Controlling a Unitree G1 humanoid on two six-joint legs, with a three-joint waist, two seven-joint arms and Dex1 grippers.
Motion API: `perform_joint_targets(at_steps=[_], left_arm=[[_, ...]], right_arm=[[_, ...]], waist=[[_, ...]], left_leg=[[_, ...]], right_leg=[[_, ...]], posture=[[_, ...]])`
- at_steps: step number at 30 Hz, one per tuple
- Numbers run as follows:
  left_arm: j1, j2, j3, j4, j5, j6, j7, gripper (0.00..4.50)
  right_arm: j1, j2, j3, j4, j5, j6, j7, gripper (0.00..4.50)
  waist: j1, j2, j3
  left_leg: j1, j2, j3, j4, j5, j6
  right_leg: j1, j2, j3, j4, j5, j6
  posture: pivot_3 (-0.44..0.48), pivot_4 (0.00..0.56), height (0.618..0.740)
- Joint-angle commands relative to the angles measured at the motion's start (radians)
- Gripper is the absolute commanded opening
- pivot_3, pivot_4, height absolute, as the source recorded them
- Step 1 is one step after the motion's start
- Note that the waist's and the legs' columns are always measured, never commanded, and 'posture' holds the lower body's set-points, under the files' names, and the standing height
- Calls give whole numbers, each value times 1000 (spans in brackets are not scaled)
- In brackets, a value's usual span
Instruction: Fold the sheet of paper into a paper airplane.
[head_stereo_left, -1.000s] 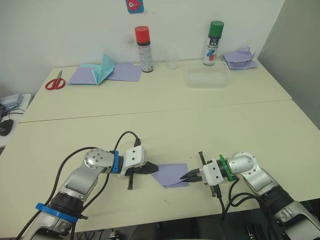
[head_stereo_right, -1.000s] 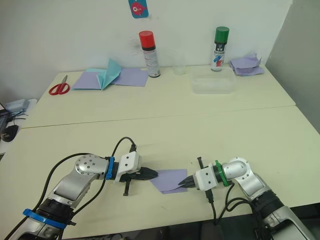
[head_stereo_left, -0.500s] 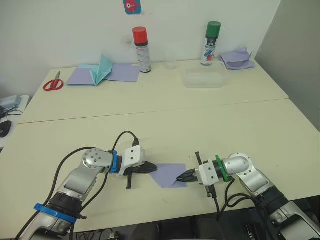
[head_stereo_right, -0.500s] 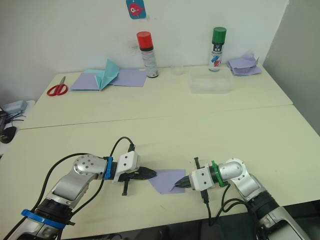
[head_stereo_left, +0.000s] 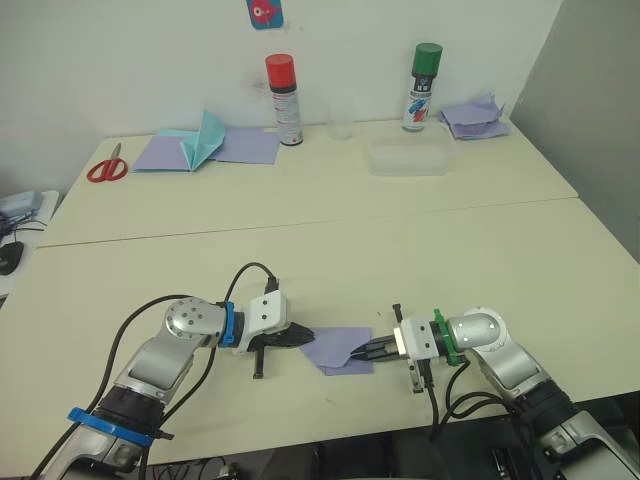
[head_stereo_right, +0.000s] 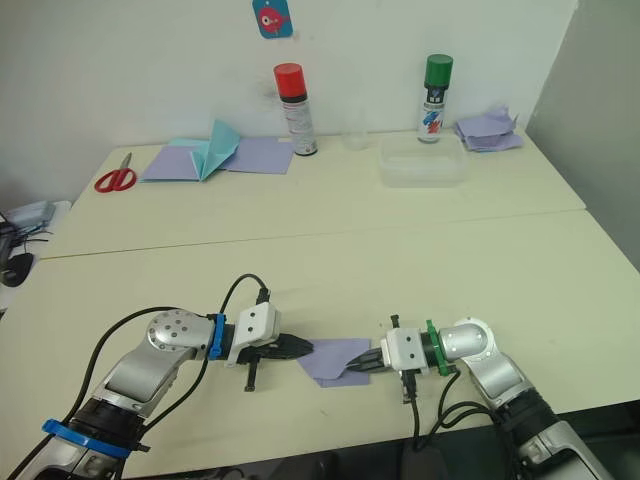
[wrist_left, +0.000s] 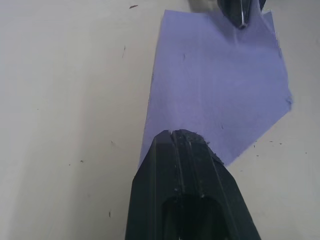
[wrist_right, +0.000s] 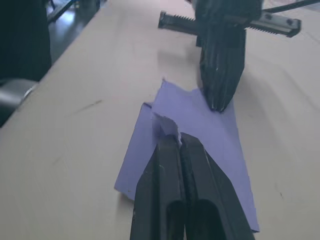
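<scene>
Both grippers closed, left gripper (head_stereo_left: 305, 337) and right gripper (head_stereo_left: 357, 351) pinching opposite sheet of paper (head_stereo_left: 336, 347) edges

Silver arms with black cables; left arm (head_stereo_left: 190, 335) wears blue rings, right arm (head_stereo_left: 480, 340) apparently green.

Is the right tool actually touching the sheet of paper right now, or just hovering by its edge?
Touching. In the right wrist view, the right tool is shut on a lifted flap of the sheet of paper, the paper showing between its fingertips.
</scene>
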Motion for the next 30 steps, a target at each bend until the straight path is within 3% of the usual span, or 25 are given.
perform_joint_targets(at_steps=[1, 22, 30], left_arm=[[31, 19, -56, 56, 82, 16, 6, 0], [34, 46, -66, 58, 90, -16, -18, 0], [38, 48, -62, 51, 85, -11, -17, 0]], right_arm=[[-2, 25, -48, -67, 68, 121, -43, 41], [-37, 104, -86, -73, 66, 380, -166, 41], [11, -29, -57, -215, 84, 387, -13, 41]], waist=[[0, 0, 0], [-1, 1, 0], [-2, 1, 0]], left_leg=[[0, 0, 0, 0, -1, 1], [0, 1, 0, 0, -1, 1], [0, 1, 0, -1, -1, 1]], right_leg=[[0, 0, 0, 0, 0, 0], [-1, 1, 0, 0, 0, 0], [-1, 1, 0, -1, 0, 0]], posture=[[0, 150, 740], [0, 150, 740], [0, 150, 740]])
